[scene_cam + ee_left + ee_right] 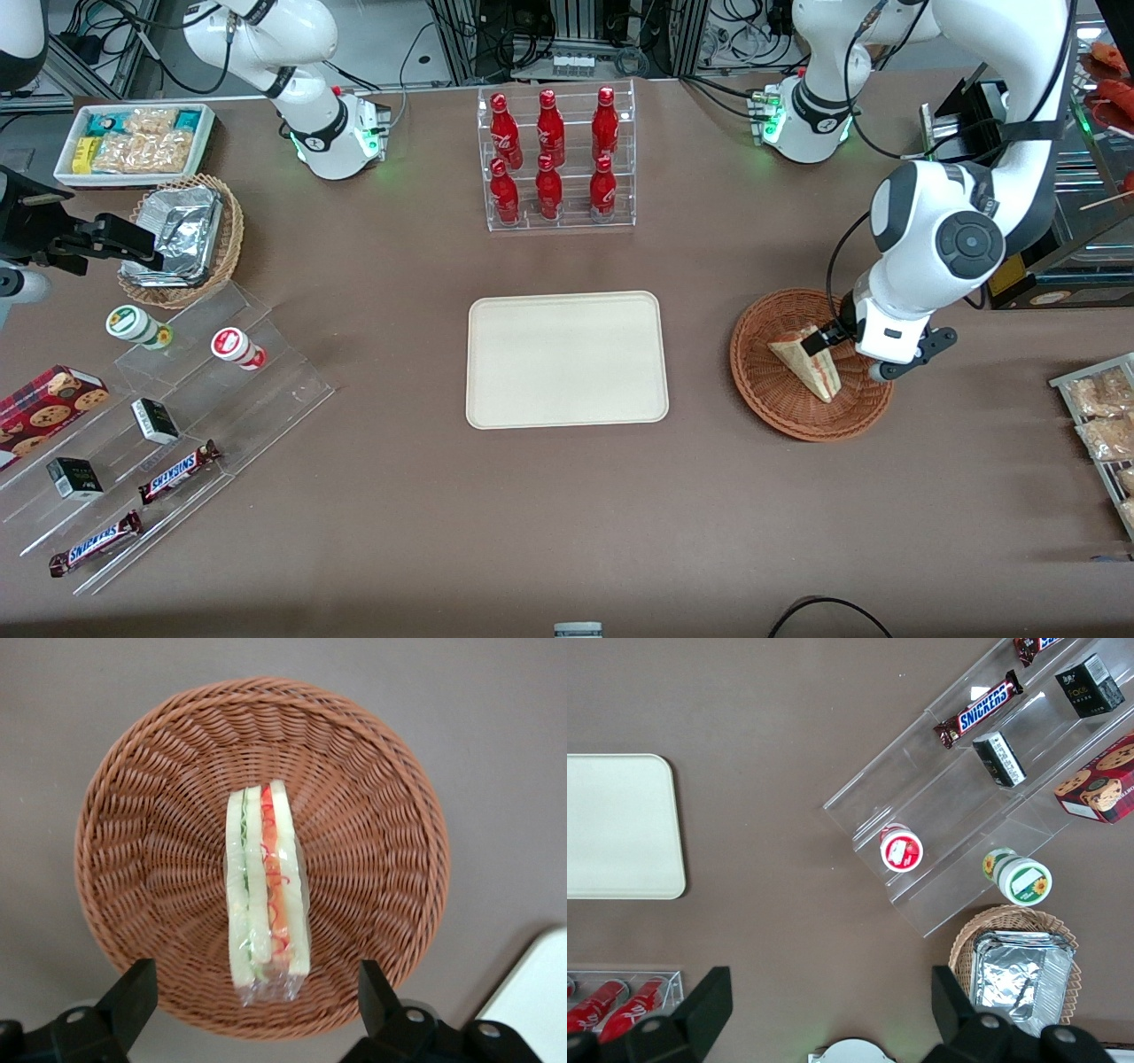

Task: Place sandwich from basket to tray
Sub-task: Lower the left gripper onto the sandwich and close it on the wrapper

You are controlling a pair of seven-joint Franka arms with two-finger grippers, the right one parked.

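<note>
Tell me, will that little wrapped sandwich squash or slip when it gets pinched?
The clear-wrapped triangular sandwich in the reddish-brown wicker basket probably squashes easily: soft pale bread. Its glossy film looks slippery. The open pincer hangs above it, so a gentle squeeze seems wise.

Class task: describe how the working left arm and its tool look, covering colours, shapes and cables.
The working left arm has glossy white rounded shells with dark grey round joint caps, a black cable looping along it and a green-lit base. Its tool, above the reddish-brown woven wicker basket, has two black angular fingers, open.
</note>
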